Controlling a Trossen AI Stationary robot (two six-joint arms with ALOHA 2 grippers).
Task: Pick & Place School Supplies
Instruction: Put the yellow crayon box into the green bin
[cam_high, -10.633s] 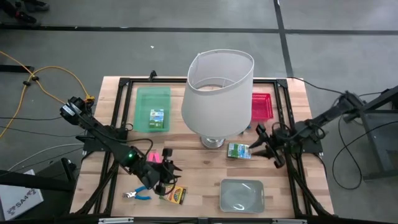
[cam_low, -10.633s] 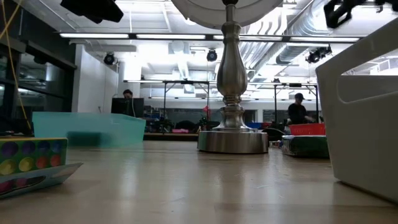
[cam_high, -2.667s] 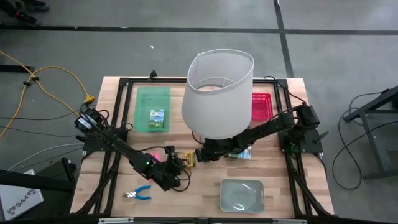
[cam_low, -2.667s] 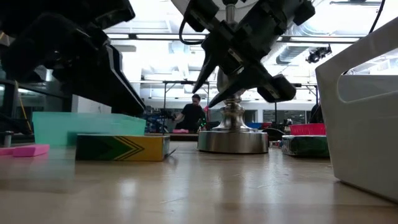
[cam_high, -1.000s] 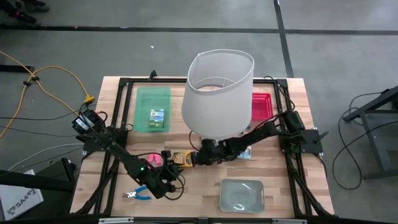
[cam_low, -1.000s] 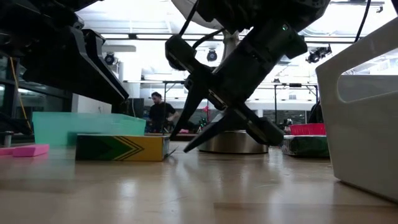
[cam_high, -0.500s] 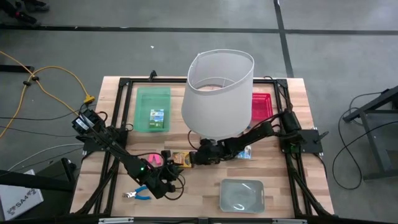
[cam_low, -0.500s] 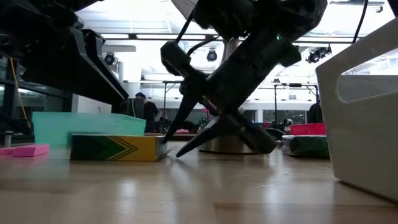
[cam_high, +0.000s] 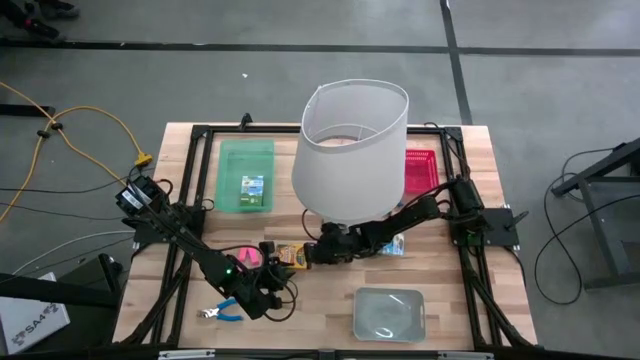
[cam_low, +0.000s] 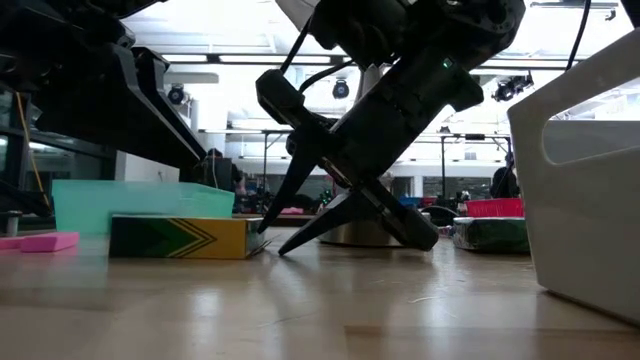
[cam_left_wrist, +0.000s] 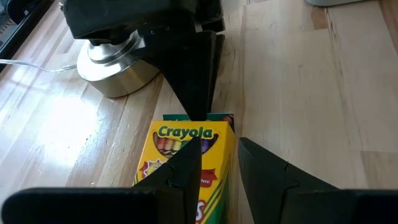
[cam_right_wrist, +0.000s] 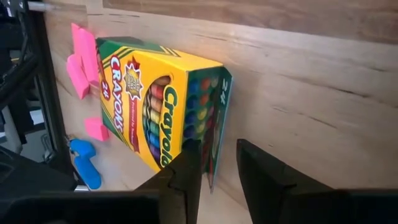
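A yellow-green Crayola crayon box (cam_high: 290, 257) lies flat on the table in front of the lamp base, also seen as the box (cam_low: 185, 237). My right gripper (cam_high: 312, 256) is open at the box's right end. My left gripper (cam_high: 272, 285) is open and hangs above the box's near side without touching it; its fingers (cam_left_wrist: 186, 165) frame the box (cam_left_wrist: 186, 149). Pink erasers (cam_high: 247, 257) lie left of the box. Blue-handled pliers (cam_high: 222, 311) lie near the front edge. A small printed box (cam_high: 252, 188) sits in the green tray, and another (cam_high: 385, 243) lies beside the lamp base. My right gripper (cam_low: 272, 240) meets the crayon box's flap end (cam_right_wrist: 216, 118), slanting down from the table's right. Its open fingers straddle that end: one fingertip (cam_low: 262, 228) at the box's top edge, the other (cam_low: 285, 249) down at the table. The box lies flat on the wood.
A big white lampshade (cam_high: 350, 150) on a metal base (cam_low: 372, 225) stands mid-table over my right arm. A green tray (cam_high: 246, 160) sits far left, a red tray (cam_high: 420, 170) far right, and a clear tray (cam_high: 388, 312) near right. People move in the room behind.
My right gripper has come down and moved toward the table's left until its open fingers reached the crayon box's end. The box has moved toward the lamp base, staying flat.
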